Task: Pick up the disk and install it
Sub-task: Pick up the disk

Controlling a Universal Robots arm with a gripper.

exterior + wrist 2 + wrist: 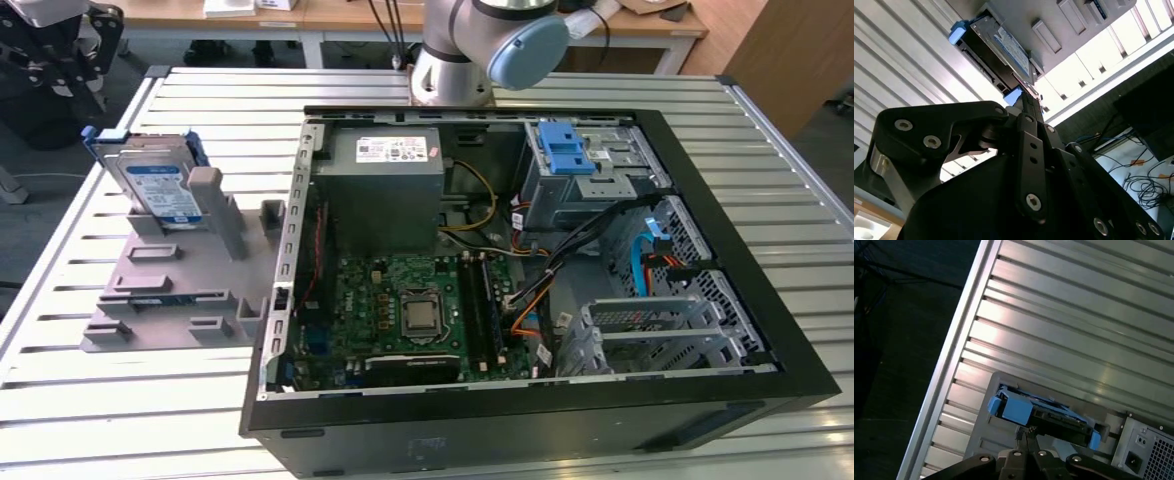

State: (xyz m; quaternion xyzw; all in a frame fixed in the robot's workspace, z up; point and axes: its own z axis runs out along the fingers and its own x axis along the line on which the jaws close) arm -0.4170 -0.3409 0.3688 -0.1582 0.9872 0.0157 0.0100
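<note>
The disk (154,185) stands on edge in a grey slotted holder (174,295) at the exterior view's left, its white-and-blue label facing out and blue rails around it. My gripper (54,60) hangs beyond the holder, past the table's far corner, apart from the disk. In the first wrist view the fingertips (1023,432) meet just short of the disk (1054,415) and its blue rail end. In the second wrist view the gripper (1026,97) points at the disk (1004,45) with its black fingers pressed together and nothing between them.
An open computer case (747,300) lies on the slatted metal table (120,400), holding a grey power supply (387,190), a motherboard (414,300) and a drive cage with a blue latch (561,155). The arm's base (447,70) stands behind the case.
</note>
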